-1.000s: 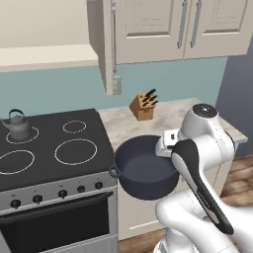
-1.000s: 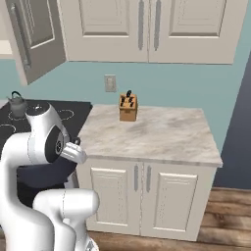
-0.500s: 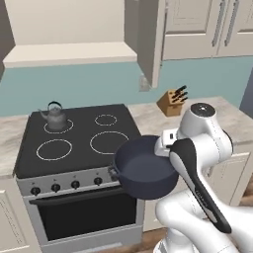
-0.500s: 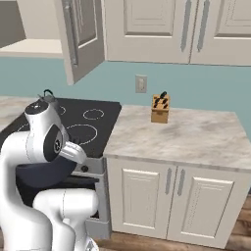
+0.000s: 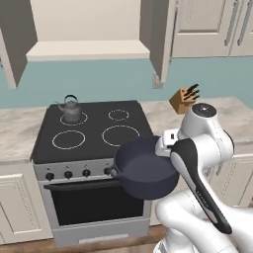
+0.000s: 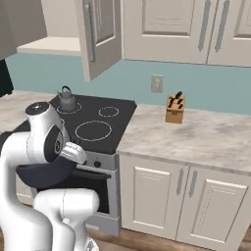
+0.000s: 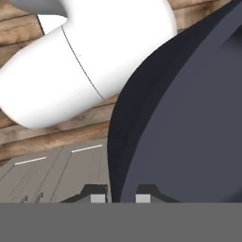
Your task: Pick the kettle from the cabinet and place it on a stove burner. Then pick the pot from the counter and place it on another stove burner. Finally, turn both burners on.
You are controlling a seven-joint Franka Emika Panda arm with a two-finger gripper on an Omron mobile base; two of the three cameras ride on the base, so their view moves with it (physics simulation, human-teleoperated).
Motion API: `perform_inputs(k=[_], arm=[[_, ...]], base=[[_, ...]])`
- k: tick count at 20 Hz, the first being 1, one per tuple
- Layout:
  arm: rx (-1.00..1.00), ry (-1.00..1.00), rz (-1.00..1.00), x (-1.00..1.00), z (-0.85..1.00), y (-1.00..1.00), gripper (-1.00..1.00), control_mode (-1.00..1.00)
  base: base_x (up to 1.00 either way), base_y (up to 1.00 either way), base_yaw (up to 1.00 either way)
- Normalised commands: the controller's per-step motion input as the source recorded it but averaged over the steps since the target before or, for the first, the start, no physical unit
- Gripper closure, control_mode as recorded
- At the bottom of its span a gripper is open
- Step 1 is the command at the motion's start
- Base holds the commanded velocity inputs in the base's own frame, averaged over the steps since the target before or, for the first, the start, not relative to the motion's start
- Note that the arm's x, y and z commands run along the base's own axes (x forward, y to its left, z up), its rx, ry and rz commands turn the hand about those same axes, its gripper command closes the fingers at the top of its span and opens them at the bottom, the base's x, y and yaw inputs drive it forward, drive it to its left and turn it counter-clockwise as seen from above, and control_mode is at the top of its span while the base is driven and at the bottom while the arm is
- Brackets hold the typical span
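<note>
The wide dark navy pot [image 5: 146,170] hangs in the air in front of the stove's front edge, and my gripper [image 5: 166,147] is shut on its right rim. The hand view has the pot [image 7: 189,118] up close, its wall between my gripper's [image 7: 118,196] two tips. In the right base view the pot [image 6: 44,174] is partly hidden behind my arm. The small grey kettle [image 5: 71,109] [image 6: 66,99] stands on the back left burner. The front right burner [image 5: 118,135], front left burner [image 5: 68,140] and back right burner [image 5: 118,114] are bare. The cabinet shelf [image 5: 89,49] stands bare above.
An open cabinet door [image 5: 160,44] [image 6: 95,34] hangs above the stove's right side. A knife block [image 5: 184,99] [image 6: 175,109] stands at the back of the beige counter [image 5: 163,116] [image 6: 196,139]. Control knobs [image 5: 69,174] line the stove's front panel.
The whole picture has shifted right, so the camera has moved left with the base. The stove now sits left of centre ahead. The pot stays in my gripper, unchanged against the arm.
</note>
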Motion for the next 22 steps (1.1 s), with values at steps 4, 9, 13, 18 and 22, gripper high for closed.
perform_inputs(k=[4, 9, 13, 18, 22], arm=[[0.0, 0.0, 0.0, 0.0, 0.0, 0.0, 1.0, 1.0], [0.0, 0.0, 0.0, 0.0, 0.0, 0.0, 1.0, 1.0], [0.0, 0.0, 0.0, 0.0, 0.0, 0.0, 1.0, 1.0], [0.0, 0.0, 0.0, 0.0, 0.0, 0.0, 1.0, 1.0], [0.0, 0.0, 0.0, 0.0, 0.0, 0.0, 1.0, 1.0]], base=[[0.02, 0.28, 0.28], [0.0, 0.1, 0.19], [0.19, -0.08, 0.02], [0.38, 0.03, 0.06], [0.39, 0.01, 0.09]])
